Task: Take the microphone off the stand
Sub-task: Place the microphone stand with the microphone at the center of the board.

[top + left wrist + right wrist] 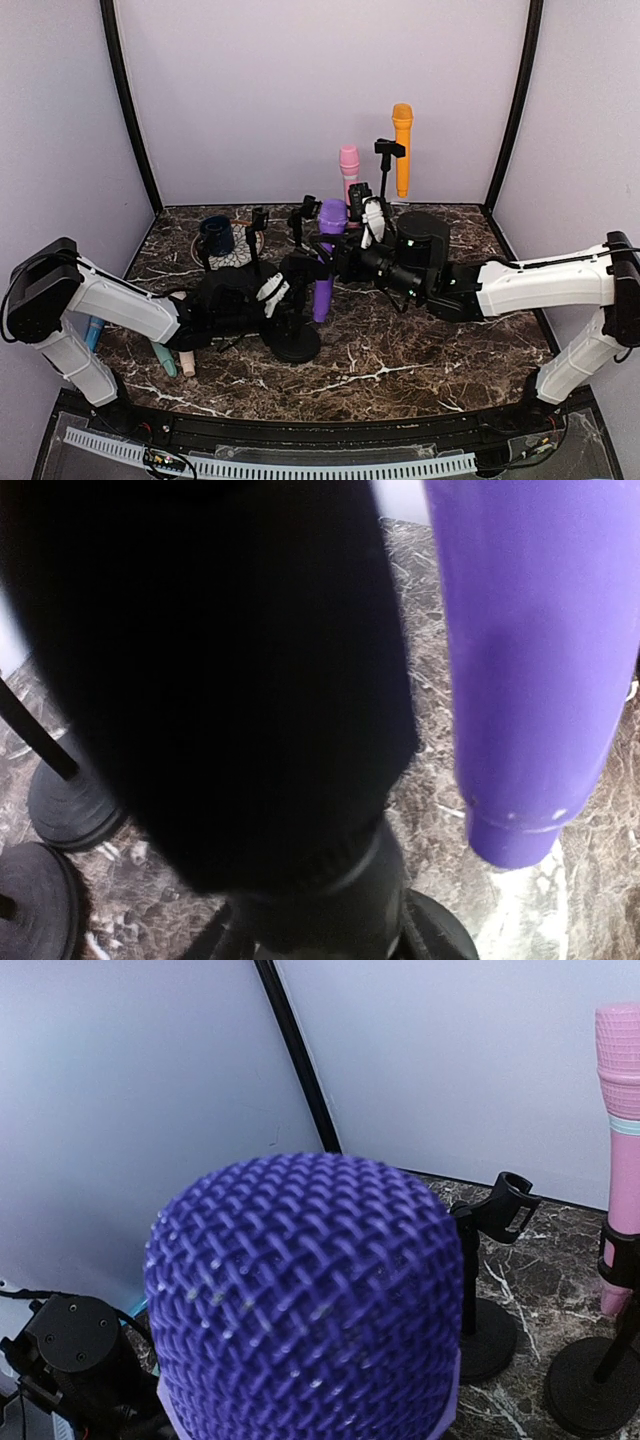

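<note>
Closest to us, in the right wrist view, the mesh head of the purple plastic microphone [310,1300] fills the lower frame. It sits so near that it hides the fingers of the right tool [357,238]. From above, this microphone is held upright above the middle of the dark brown marble-patterned desk [420,375]. Its lower end appears just beside the round base of a black stand [296,343]; we cannot tell whether the stand's clip grips it.

Pale lilac walls [320,90] shut the desk in at the back and both sides, with black corner posts [128,110], and a black lip runs along its near edge. Bare marble shows in front of the stand's base and under the right arm [545,282]; the back half is crowded with stands.

The right arm is held high and stretched leftward, its tool clasping the microphone's upper body. The left arm [120,305] reaches low to the right, with the left tool [272,293] at the stand's pole beside the purple body. A blurred black mass fills its wrist view, but that tool stands partly open.

Behind are a pink microphone [349,165] and an orange microphone [402,135] on stands, a bare black clip stand [389,152], and a dark blue cup [216,233] at back left.
</note>
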Motion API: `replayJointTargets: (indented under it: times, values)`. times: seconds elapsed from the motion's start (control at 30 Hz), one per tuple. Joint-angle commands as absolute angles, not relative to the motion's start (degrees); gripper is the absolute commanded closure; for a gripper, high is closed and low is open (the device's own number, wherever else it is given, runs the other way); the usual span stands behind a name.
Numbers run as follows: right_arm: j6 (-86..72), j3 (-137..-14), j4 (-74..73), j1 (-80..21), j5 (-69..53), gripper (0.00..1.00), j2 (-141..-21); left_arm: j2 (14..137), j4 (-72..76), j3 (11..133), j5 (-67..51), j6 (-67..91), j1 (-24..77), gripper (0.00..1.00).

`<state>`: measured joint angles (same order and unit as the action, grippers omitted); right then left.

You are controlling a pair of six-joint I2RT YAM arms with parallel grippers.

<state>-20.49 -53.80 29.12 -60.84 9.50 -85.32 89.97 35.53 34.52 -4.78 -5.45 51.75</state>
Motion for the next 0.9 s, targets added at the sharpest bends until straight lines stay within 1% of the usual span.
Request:
replayJointTargets:
  times: [0.0,0.03,0.1,0.2,0.3,0.4,0.6,0.87]
  values:
    - [-22.3,-53.2,36.7,-62.4,11.7,0.76,-85.4,90.5,42.5,33.4,-3.4,-6.6,52.2,0.5]
    - [-22.4,-53.0,36.8,-62.4,11.8,0.76,-85.5,90.4,42.6,33.2,-3.4,-6.4,52.2,0.46]
    - [-22.6,-52.8,36.8,-62.4,12.0,0.76,-85.6,89.5,42.3,32.7,-3.3,-5.6,52.1,0.42]
    - [-22.4,-52.7,36.7,-62.6,11.6,0.75,-85.7,86.7,41.8,31.0,-3.2,-4.2,52.1,0.36]
    - [-21.9,-53.2,36.1,-62.7,10.6,0.74,-85.7,81.2,38.8,29.4,-3.4,-2.5,52.2,0.28]
    - [-21.2,-53.8,35.1,-62.7,9.7,0.74,-86.0,76.2,34.2,29.1,-5.3,-1.4,52.1,0.24]
    - [-20.1,-54.9,33.5,-62.8,5.6,0.73,-86.8,66.1,21.9,30.7,-10.0,1.7,52.1,0.17]
    - [-16.5,-55.2,29.2,-63.7,3.5,0.73,-86.9,61.2,8.2,38.2,-15.9,-0.3,50.4,0.14]
